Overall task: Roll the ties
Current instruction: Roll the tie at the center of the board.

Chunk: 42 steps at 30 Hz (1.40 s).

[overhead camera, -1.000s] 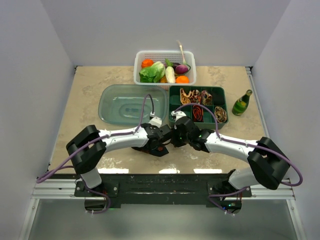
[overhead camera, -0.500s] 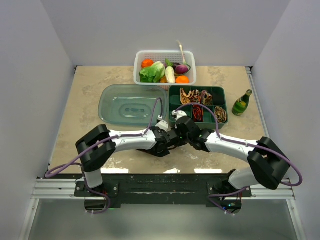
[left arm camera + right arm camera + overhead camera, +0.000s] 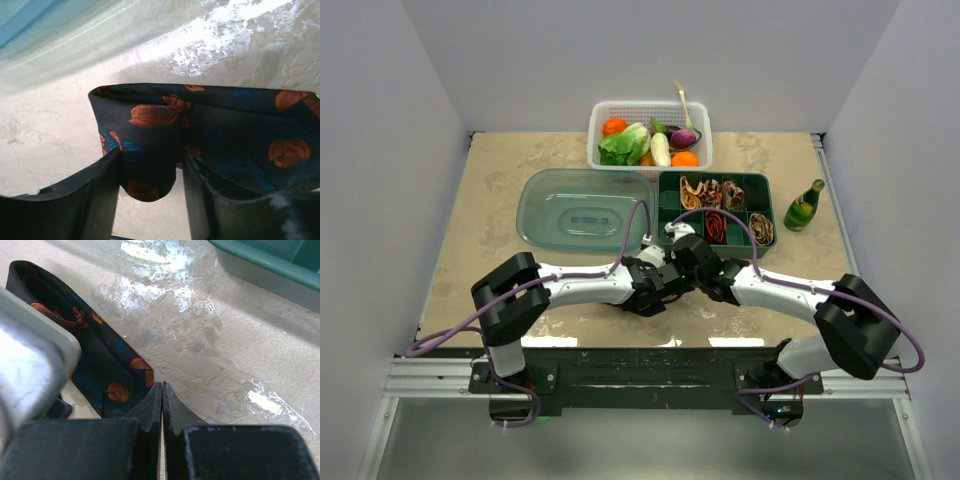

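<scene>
Black tie [image 3: 225,130], orange blooms (perhaps blue leaves).

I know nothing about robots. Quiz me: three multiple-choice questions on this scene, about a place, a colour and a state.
1. The green bottle stands: A in the white basket; B right of the green tray; C on the clear lid.
2. The black tie's motifs are mostly: A white; B orange; C yellow.
3. The right hand is: A wide open; B gripping the bottle; C shut.
Answers: B, it stands beside the tray; B, orange blooms show up close; C, its fingers press together.
</scene>
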Motion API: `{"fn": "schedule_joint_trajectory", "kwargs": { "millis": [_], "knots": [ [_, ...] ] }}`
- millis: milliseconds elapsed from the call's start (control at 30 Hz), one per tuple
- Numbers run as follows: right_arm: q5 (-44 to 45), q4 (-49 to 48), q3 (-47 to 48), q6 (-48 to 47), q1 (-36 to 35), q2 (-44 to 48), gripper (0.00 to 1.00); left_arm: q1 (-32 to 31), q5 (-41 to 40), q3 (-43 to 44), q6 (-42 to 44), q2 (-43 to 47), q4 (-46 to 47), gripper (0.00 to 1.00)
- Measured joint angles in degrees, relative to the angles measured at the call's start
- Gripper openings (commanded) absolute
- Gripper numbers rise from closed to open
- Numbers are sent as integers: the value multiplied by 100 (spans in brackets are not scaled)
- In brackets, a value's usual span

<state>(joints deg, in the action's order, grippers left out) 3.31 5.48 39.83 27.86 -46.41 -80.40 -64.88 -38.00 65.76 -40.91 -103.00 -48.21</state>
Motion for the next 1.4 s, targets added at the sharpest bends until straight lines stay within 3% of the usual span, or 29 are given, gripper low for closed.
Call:
{"fn": "schedule_joint_trajectory", "kwargs": {
  "millis": [333,767,933,1400],
  "knots": [
    [2,-31,-4,20,42,22,0,-55,234,-149,0,162,243,65],
    [-48,-166,-273,-4,74,726,0,-146,951,-518,-11,715,1231,66],
    [-142,-184,-280,-48,72,728,0,-92,940,-542,-66,758,1246,78],
    [-833,-684,-269,-243,55,717,0,879,1126,-1132,-81,2273,1596,88]
  ]
}}
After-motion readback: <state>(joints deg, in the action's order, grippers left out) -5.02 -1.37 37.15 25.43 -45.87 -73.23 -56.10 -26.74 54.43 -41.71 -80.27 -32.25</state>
